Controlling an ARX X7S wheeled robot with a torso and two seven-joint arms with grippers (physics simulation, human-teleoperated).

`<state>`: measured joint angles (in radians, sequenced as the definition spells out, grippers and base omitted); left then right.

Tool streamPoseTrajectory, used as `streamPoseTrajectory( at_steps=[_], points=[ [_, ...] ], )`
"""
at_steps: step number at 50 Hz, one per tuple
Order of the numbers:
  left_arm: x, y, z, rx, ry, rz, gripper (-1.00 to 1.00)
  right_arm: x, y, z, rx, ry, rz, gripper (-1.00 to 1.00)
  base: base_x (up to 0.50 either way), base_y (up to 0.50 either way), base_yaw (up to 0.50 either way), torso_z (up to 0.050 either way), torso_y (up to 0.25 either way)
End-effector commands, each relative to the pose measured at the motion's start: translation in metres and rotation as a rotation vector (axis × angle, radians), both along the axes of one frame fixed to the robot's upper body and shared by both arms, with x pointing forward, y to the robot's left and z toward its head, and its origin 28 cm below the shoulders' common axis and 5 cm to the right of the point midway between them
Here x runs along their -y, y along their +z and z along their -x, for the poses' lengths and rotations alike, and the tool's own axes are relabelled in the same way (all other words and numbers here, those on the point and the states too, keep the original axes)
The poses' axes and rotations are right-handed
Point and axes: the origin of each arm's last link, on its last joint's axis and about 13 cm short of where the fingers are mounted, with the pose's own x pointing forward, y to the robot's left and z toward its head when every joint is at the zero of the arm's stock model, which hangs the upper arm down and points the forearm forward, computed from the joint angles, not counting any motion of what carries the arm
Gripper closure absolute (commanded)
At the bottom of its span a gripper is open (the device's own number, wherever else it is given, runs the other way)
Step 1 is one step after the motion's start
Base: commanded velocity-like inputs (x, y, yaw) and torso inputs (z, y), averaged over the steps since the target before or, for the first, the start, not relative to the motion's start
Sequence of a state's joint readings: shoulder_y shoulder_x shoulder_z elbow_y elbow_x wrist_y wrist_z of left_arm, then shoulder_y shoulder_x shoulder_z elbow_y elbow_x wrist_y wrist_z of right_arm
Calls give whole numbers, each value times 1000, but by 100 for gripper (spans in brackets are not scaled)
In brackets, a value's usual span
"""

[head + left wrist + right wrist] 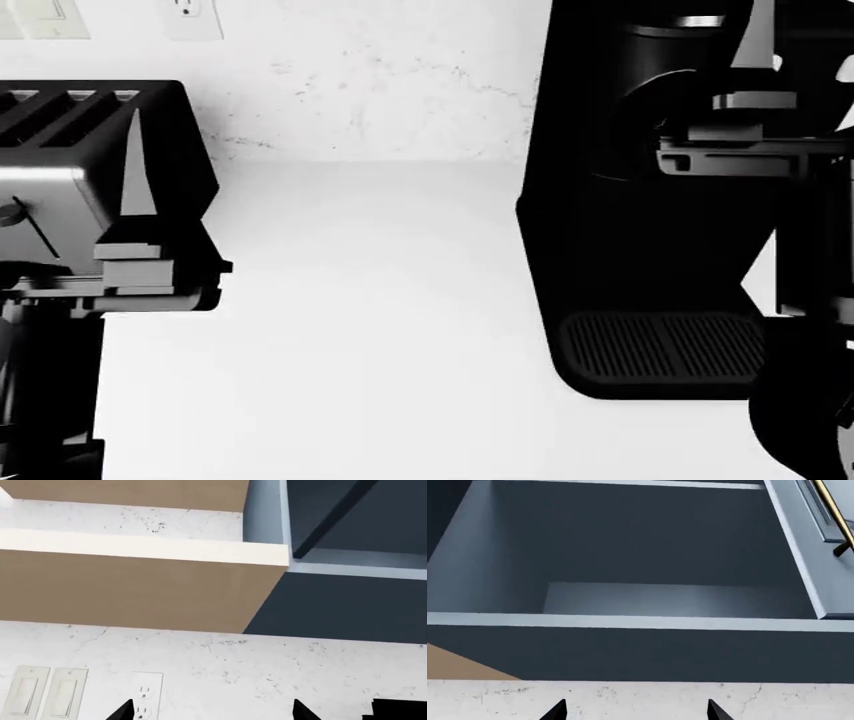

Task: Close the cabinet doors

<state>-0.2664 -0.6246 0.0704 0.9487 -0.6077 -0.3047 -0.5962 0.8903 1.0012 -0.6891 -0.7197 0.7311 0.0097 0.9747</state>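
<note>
The blue wall cabinet [627,545] stands open above the marbled wall, its dark inside and a shelf showing. One cabinet door [804,555] with a brass handle [830,510] is swung out at the opening's side. My right gripper [636,714] is open below the cabinet's front rail, holding nothing. The left wrist view catches the same cabinet's corner [267,515] next to tan open shelves. A dark slanted edge [330,517] crosses the opening; whether it is a door I cannot tell. My left gripper [213,715] is open and empty, facing the wall. The head view misses the cabinet.
A black toaster [80,130] sits on the white counter [360,330] at the left and a black coffee machine [627,220] at the right. Both arms rise in front of them. A socket [145,695] and light switches [43,690] are on the wall.
</note>
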Motion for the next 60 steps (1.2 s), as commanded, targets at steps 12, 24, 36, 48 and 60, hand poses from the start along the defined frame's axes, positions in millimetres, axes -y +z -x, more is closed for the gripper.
streamPoseTrajectory(
  at_steps=[12,24,36,48,60],
  points=[
    [0,0,0,3,-3,3,-100,0,0,-4,-32,-6,-27,-100,149,0,0,0,1],
    [2,1,6,18,-7,-10,-100,0,-1,-5,-39,2,-29,-100,0,0,0,0,0],
    [2,1,6,20,1,-16,-100,0,-2,-6,-58,14,-23,-100,-252,0,0,0,0],
    [2,4,14,45,7,-22,-100,0,-3,-7,-53,16,-18,-100,-42,0,0,0,0],
    [-5,16,37,124,41,-22,-100,-1,-4,-8,-55,16,-13,-100,0,0,0,0,0]
  ],
)
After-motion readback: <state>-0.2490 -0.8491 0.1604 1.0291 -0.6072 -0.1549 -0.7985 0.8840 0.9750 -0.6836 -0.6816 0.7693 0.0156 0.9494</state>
